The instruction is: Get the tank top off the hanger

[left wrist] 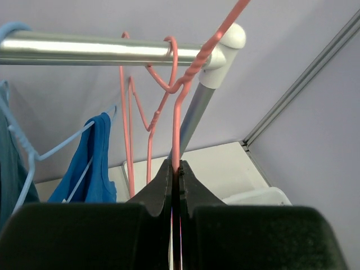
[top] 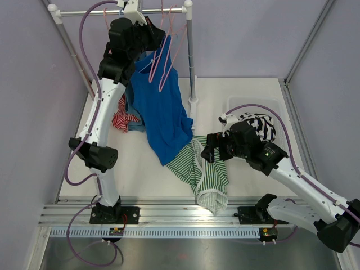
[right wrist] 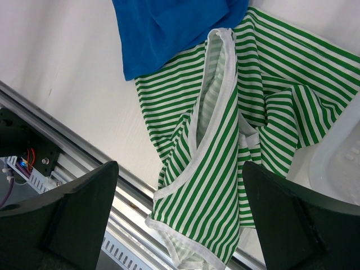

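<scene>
A green-and-white striped tank top lies crumpled on the table, its lower end over the front rail; it also shows in the right wrist view. My right gripper hangs open and empty well above it. My left gripper is raised to the clothes rail and is shut on the wire of an empty pink hanger that hooks over the rail. A blue tank top hangs from a light blue hanger and drapes down onto the table.
More pink hangers dangle from the rail beside the rack post. A red-striped garment lies behind the left arm. A white bin at the right holds a black-and-white striped garment. Walls enclose three sides.
</scene>
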